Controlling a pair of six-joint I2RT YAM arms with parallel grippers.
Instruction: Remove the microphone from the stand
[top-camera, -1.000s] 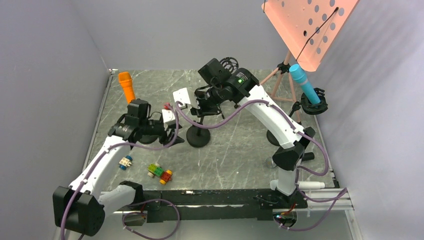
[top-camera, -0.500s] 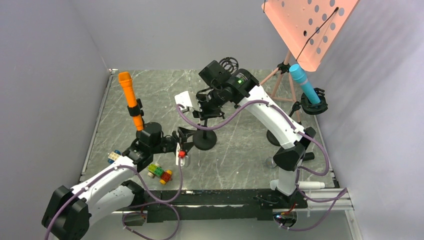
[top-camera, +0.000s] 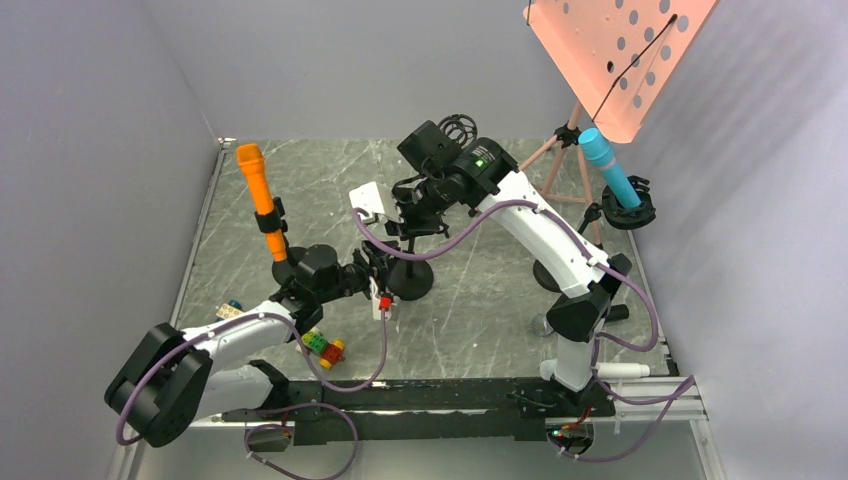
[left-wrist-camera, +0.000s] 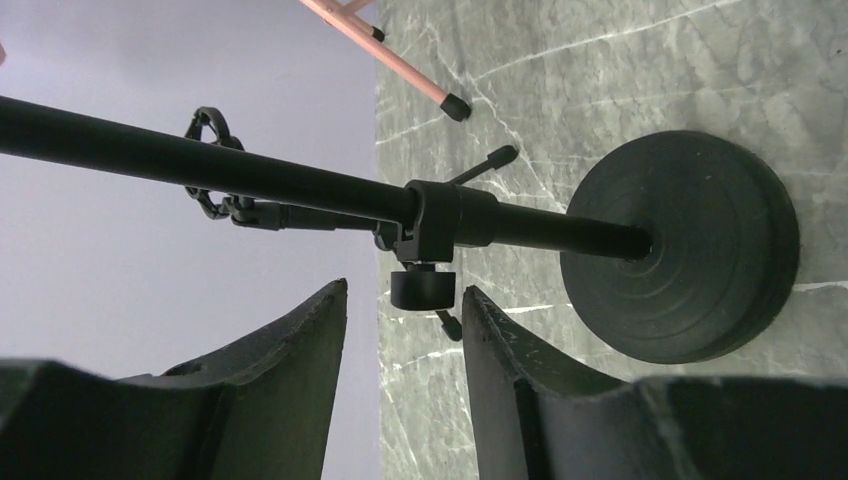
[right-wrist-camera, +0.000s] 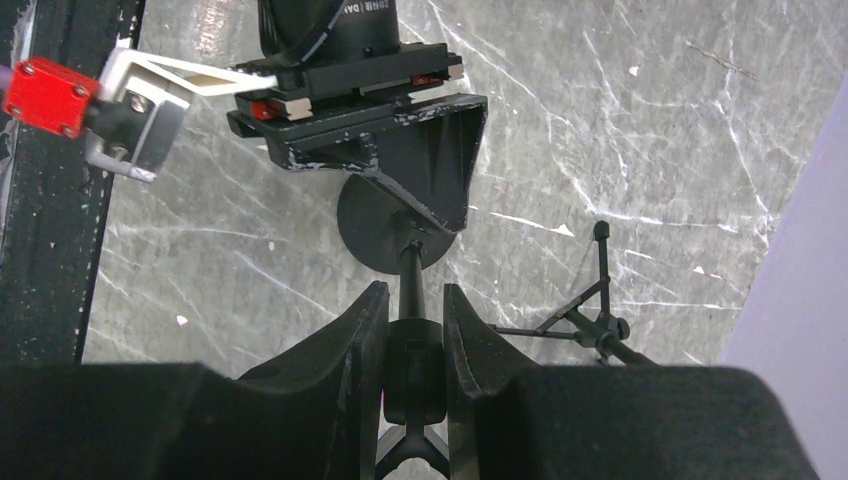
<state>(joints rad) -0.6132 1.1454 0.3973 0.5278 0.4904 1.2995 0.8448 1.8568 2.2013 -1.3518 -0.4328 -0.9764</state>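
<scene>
An orange microphone (top-camera: 256, 184) stands upright in a black clip on its stand at the left. A blue microphone (top-camera: 607, 165) sits in a ring mount at the far right. Between them is a black stand with a round base (top-camera: 411, 281) and nothing visible in its top. My right gripper (top-camera: 412, 214) (right-wrist-camera: 412, 292) is shut on the upper pole joint (right-wrist-camera: 414, 355) of that stand. My left gripper (top-camera: 384, 273) (left-wrist-camera: 404, 290) is open, low beside the pole (left-wrist-camera: 250, 178), its fingertips flanking the clamp knob (left-wrist-camera: 420, 288) without touching it.
A salmon perforated music desk (top-camera: 615, 55) on a pink tripod (top-camera: 560, 150) stands at the back right. Coloured toy bricks (top-camera: 322, 345) lie near the left arm. A small black tripod (right-wrist-camera: 590, 320) sits on the marble floor. Grey walls enclose both sides.
My left arm turned and shifted a little near the centre stand's pole, its jaws narrowing. The centre stand's base slid slightly right. The right gripper kept its hold.
</scene>
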